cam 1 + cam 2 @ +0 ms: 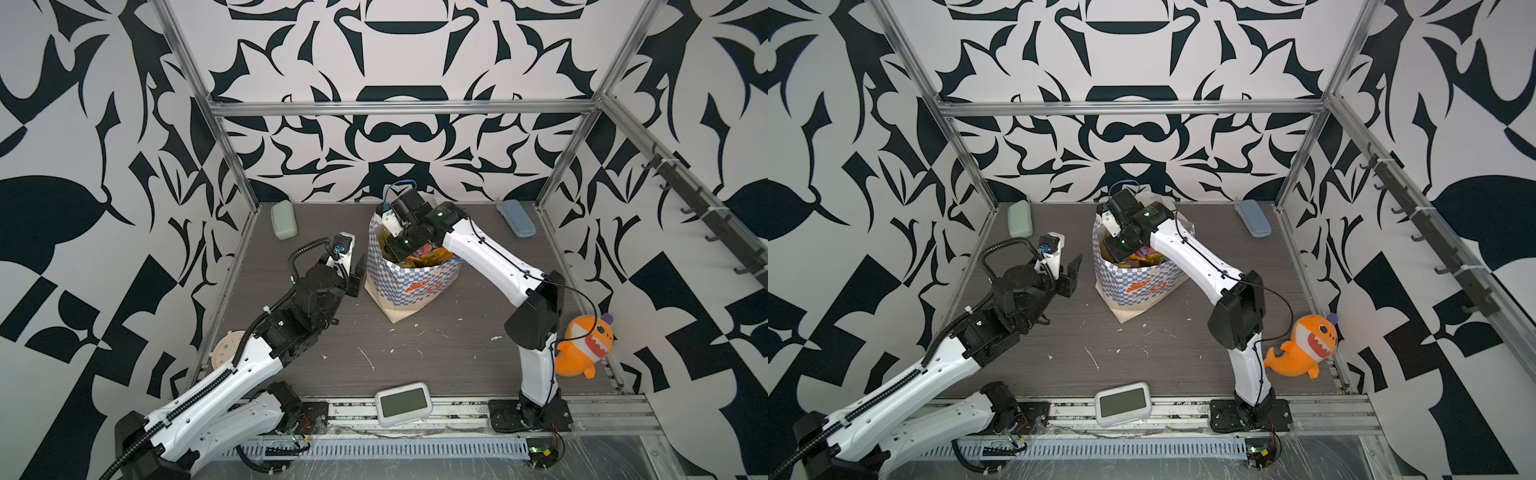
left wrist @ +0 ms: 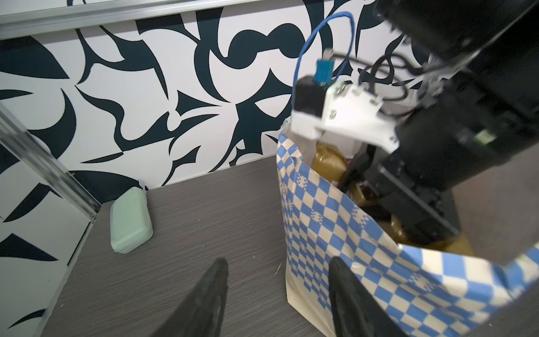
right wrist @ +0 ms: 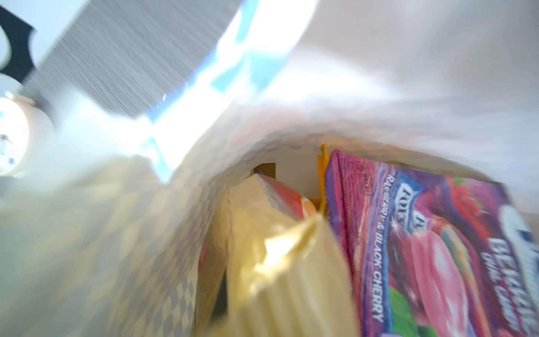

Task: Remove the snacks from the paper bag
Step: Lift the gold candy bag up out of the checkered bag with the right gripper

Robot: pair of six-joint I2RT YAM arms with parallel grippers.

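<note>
On the scuffed grey table [image 1: 415, 357], the paper bag [image 1: 415, 286] is standing upright with its mouth gaping, and the snacks [image 1: 426, 253] are all sitting inside it. Beside the bag, the left gripper [image 2: 278, 261] is hovering with its jaws spread and nothing between them. Inside the bag's mouth, the right gripper [image 1: 398, 248] is sitting clenched tight. Whether it is pinching a packet cannot be told, since its fingertips are hiding below the rim in both top views and are not showing in the right wrist view. Deep in the bag, a purple packet [image 3: 423, 248] is leaning against a crinkled yellow-gold packet [image 3: 277, 262], with an orange packet [image 3: 287, 197] peeking out behind. These look light, soft and slippery, so a crimped top edge is probably offering the surest hold. Blur is smearing the bag's inner wall, and any packets lower down are hiding from view.
</note>
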